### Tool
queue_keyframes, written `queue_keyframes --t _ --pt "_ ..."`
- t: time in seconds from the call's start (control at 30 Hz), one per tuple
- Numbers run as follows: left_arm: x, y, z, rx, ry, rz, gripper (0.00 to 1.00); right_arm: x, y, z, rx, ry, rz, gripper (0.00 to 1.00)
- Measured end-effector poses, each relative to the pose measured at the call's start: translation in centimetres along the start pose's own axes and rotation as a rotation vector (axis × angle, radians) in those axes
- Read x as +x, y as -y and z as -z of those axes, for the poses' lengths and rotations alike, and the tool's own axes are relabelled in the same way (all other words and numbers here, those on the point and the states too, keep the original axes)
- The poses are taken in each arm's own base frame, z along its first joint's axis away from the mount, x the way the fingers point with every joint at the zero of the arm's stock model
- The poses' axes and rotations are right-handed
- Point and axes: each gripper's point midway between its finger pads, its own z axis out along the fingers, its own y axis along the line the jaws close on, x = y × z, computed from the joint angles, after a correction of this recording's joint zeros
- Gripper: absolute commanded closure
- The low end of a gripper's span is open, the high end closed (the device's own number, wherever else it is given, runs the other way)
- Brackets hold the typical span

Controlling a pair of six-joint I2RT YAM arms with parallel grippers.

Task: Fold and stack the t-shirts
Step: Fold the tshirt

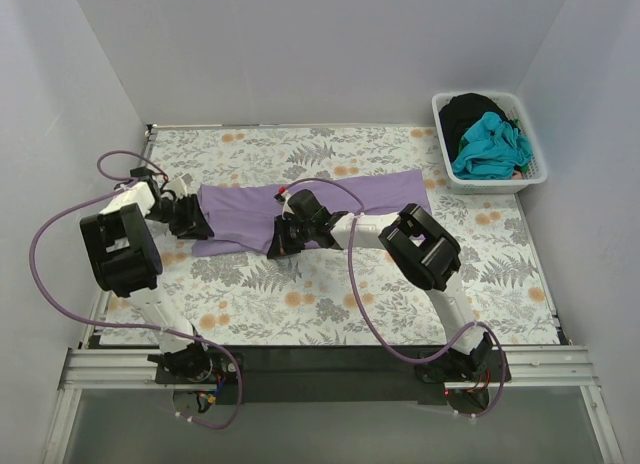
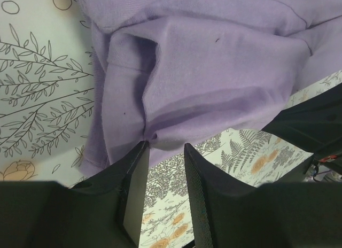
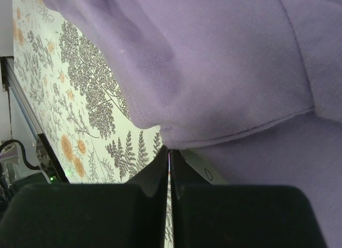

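On floral-printed table covering (image 1: 300, 304), found lavender t-shirt (image 1: 370, 189) stretched in a long band between both arms; saw right gripper (image 3: 166, 149) pinched together on its near hem, left gripper (image 2: 164, 145) with jaws apart at its left end; spotted teal garment (image 1: 490, 144) and black garment (image 1: 468, 109) heaped in white basket (image 1: 495, 187) at far right

Your top view looks down from above and behind the arm bases (image 1: 195, 366), taking in the whole table (image 1: 330, 306). Each wrist camera faces down, very near the shirt (image 1: 240, 209) edge. All three views share that shirt and the floral table beside it.
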Motion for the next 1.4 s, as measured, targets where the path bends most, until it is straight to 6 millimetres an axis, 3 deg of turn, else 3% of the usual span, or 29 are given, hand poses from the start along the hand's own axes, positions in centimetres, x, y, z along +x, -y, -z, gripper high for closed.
queue_keyframes --t 0.17,0.37,0.6,1.07,1.27,1.4 --pt "0.1 0.1 -0.7 0.009 -0.017 0.005 0.74 -0.2 -0.1 0.2 -0.011 -0.001 0.007 0.99" --pt "0.0 0.2 -0.7 0.011 -0.013 0.007 1.00 -0.7 -0.3 0.6 -0.023 0.008 0.013 0.99" --pt "-0.8 0.6 -0.1 0.007 -0.002 -0.006 1.00 -2.2 -0.6 1.7 -0.049 0.032 0.017 0.99" --pt "-5.4 1.9 2.8 -0.015 0.084 -0.079 1.00 -7.1 -0.5 3.6 -0.097 0.112 0.031 0.99" --pt "-8.5 2.6 3.1 0.002 0.124 -0.113 1.00 -11.2 -2.1 5.2 -0.146 0.183 0.083 0.99" --pt "-10.6 2.7 1.5 0.016 0.119 -0.123 1.00 -14.4 -2.7 6.6 -0.170 0.250 0.123 0.99"
